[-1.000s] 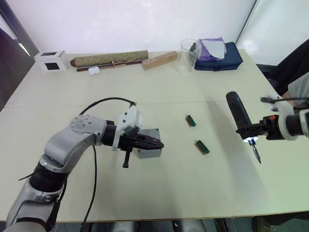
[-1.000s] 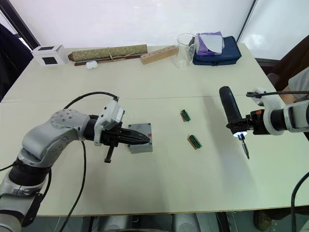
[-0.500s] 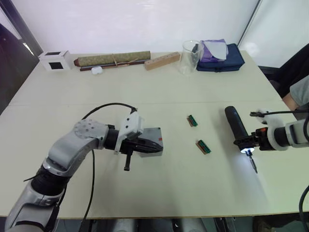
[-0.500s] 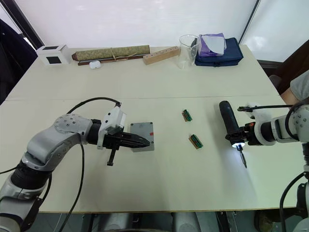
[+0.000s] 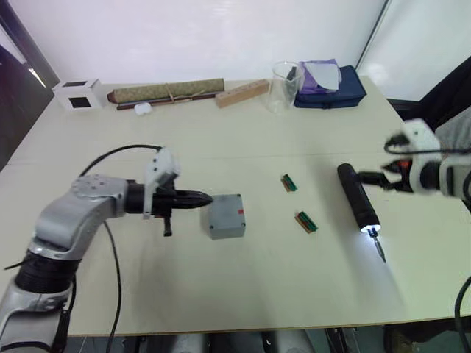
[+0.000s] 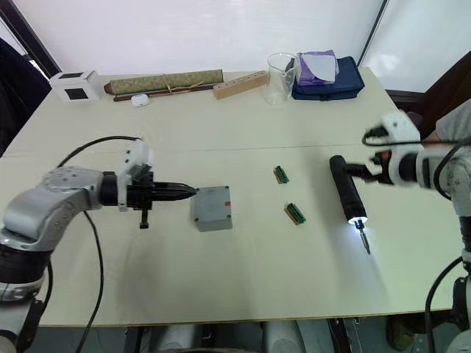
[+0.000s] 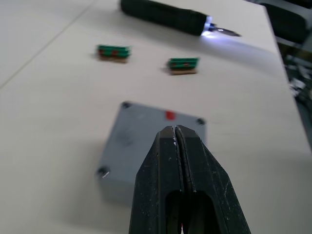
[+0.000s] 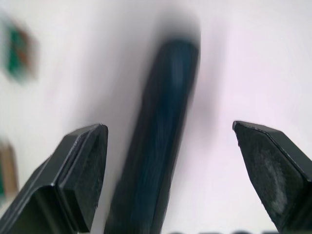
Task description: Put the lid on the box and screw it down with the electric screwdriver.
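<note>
The lid [image 6: 212, 202] sits on the box [image 6: 213, 218] mid-table, seemingly screwed. The electric screwdriver [image 6: 346, 190] lies toward the table's right edge, light on, the right gripper [image 6: 370, 172] spread above it. The left gripper [image 6: 185, 192] is pinched together beside the box.

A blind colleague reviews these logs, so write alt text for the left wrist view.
The left gripper, its jaws shut, points at a small grey box with its lid on, standing on a pale table. Beyond the box lie two small green parts and the black electric screwdriver, its tip light on.
</note>
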Tool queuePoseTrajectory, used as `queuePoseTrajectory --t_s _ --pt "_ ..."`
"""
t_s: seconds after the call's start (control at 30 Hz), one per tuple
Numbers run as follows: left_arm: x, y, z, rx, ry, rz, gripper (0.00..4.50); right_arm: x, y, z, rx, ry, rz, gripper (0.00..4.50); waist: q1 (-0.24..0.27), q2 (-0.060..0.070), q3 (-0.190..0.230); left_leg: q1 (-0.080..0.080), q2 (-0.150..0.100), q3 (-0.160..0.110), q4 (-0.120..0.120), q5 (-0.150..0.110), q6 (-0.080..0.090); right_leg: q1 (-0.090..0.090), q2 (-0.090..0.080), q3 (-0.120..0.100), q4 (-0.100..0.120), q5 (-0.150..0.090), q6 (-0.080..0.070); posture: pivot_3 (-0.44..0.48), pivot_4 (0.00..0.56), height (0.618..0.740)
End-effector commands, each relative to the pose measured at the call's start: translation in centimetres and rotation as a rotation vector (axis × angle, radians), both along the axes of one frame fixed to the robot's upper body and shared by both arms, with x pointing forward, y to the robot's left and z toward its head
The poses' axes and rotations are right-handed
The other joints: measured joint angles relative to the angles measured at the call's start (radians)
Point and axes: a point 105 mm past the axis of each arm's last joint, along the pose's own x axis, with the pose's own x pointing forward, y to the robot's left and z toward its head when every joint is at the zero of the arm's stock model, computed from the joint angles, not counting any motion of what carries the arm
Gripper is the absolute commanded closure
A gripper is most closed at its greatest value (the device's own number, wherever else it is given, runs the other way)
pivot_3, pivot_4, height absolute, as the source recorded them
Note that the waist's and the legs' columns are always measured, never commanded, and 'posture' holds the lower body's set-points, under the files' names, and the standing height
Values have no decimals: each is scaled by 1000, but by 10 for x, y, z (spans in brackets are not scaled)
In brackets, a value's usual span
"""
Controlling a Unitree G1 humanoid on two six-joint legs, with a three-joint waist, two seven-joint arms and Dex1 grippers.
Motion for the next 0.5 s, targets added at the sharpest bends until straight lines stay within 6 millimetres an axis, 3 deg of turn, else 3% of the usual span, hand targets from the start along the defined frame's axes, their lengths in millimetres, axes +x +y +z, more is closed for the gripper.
queuePoseTrajectory --t_s 0.03,0.1,0.23,0.4,0.5 --pt "-6 18 9 -23 7 73 4500 -15 53 16 105 -136 318 69 4 -2 -1 0 0 0 0 0 0 0 0 0 0 0 0 0 150 740" --pt "-16 30 2 -14 58 111 4500 -35 77 7 201 -112 466 69 8 -3 0 0 0 -1 0 0 0 1 0 0 -1 0 0 0 150 740" --pt "-52 47 -21 47 213 139 4500 -83 101 -39 250 85 649 69 11 -3 0 -1 1 -1 0 0 0 2 -4 0 -2 0 0 0 150 740" --pt "-86 46 -32 26 346 137 4500 -143 107 -89 215 366 790 69 14 -3 -1 0 0 -1 7 0 0 7 -5 -1 -2 1 2 0 150 740" --pt "-102 39 -41 -9 406 131 4500 -154 106 -96 235 412 800 69 8 -3 0 8 1 -1 8 0 0 15 -4 0 -3 -1 -2 0 150 740"
